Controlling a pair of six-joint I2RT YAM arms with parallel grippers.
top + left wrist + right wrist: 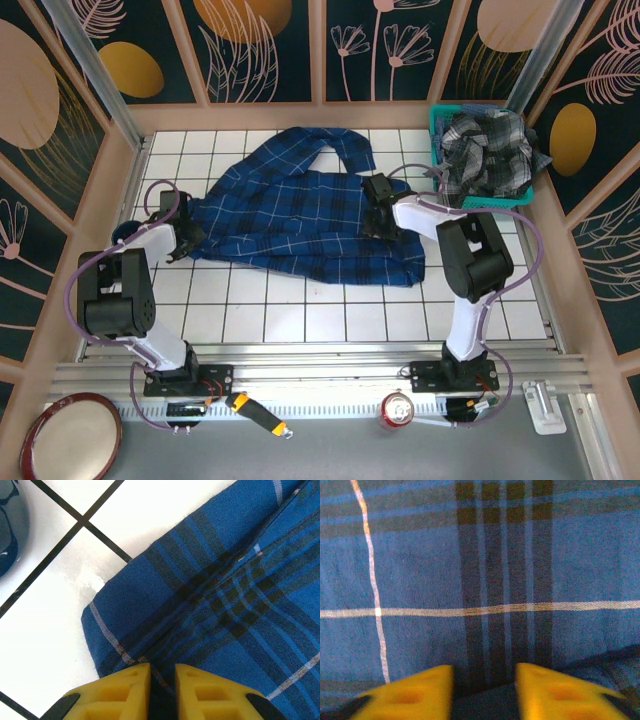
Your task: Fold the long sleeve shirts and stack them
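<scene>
Left hand (pixel 162 674) is pinched narrow on an edge corner of the navy shirt (pixel 300 225). Right hand (pixel 484 680) straddles a fold mid-cloth, fingers partway apart; grip cannot be told. Risk: a thin pinch slips, or extra layers lift together, skewing the fold. Navy shirt lies spread and rumpled on the bench (pixel 300 320); grey checked shirt (pixel 490 150) sits bunched in the basket (pixel 437 118).

First shirt (pixel 300 225) on table (pixel 330 320) centre; second shirt (pixel 490 150) in far-right basket (pixel 436 130)

Top view looks down from behind the arms — both wrist views sit close over its blue shirt (pixel 300 225).
</scene>
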